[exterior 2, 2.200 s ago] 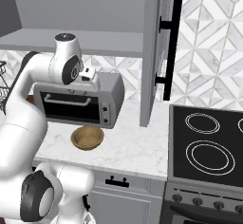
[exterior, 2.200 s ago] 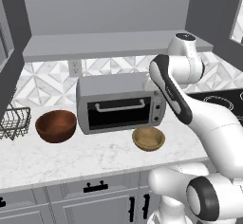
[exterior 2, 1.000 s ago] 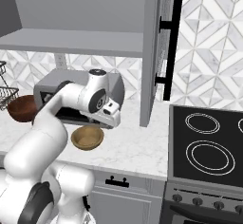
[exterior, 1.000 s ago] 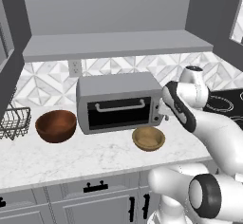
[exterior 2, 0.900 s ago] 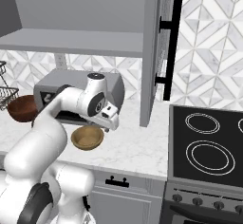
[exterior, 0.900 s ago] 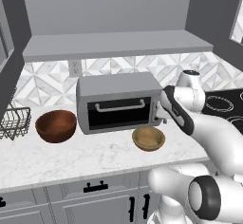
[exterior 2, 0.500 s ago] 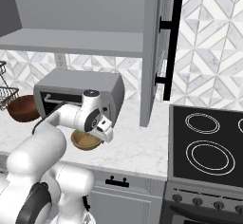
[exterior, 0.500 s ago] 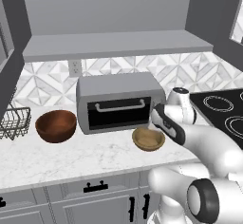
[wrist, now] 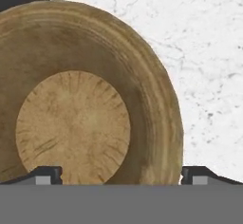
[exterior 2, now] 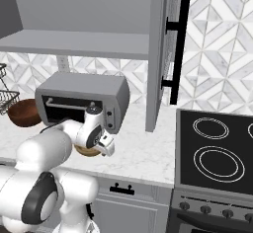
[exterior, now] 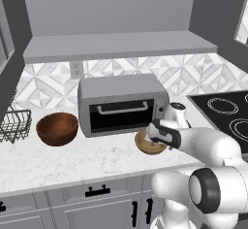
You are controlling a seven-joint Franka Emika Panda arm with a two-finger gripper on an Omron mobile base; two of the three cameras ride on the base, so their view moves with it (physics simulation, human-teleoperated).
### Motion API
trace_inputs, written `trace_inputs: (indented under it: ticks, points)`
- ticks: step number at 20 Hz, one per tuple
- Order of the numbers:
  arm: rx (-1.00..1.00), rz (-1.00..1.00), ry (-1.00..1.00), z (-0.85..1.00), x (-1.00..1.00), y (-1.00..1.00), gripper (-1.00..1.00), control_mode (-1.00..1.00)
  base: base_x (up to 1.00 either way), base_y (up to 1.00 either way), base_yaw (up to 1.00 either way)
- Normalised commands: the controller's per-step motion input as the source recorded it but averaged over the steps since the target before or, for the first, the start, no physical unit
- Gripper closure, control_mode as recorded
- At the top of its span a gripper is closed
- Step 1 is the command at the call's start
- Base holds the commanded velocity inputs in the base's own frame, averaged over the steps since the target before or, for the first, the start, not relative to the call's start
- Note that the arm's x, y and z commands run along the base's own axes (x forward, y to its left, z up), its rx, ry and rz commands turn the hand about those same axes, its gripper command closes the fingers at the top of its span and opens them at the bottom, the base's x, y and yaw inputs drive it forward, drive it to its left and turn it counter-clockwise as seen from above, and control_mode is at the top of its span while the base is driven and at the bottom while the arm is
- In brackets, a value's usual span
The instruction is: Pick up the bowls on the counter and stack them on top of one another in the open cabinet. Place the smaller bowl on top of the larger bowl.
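Hovering close over the smaller bowl [wrist: 80, 109] on the counter [wrist: 199, 52], gripper [wrist: 121, 174] spread wide, grasping nothing: one fingertip [wrist: 46, 174] over the pale inside, the other [wrist: 199, 174] just outside the rim, wall between them. Farther off, left of the toaster oven [exterior: 121, 104], the larger bowl [exterior: 57, 128]; above, the open cabinet [exterior: 116, 46].

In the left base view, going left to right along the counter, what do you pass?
Wire basket → larger bowl → toaster oven → smaller bowl, with the gripper over it → stovetop.
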Motion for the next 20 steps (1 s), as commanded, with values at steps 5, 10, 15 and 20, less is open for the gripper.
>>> trace_inputs:
  ticks: [5, 10, 15, 20]
  points:
    - [0.02, 0.0, 0.0, -0.04, 0.02, 0.0, 1.0, -1.0, 0.0, 0.0, 0.0]
    - [0.0, 0.0, 0.0, 0.0, 0.0, 0.0, 1.0, -1.0, 0.0, 0.0, 0.0]
    - [0.0, 0.0, -0.06, 0.05, -0.24, 0.0, 1.0, -1.0, 0.0, 0.0, 0.0]
    - [-0.01, 0.01, -0.18, 0.47, -0.85, 0.52, 1.0, -1.0, 0.0, 0.0, 0.0]
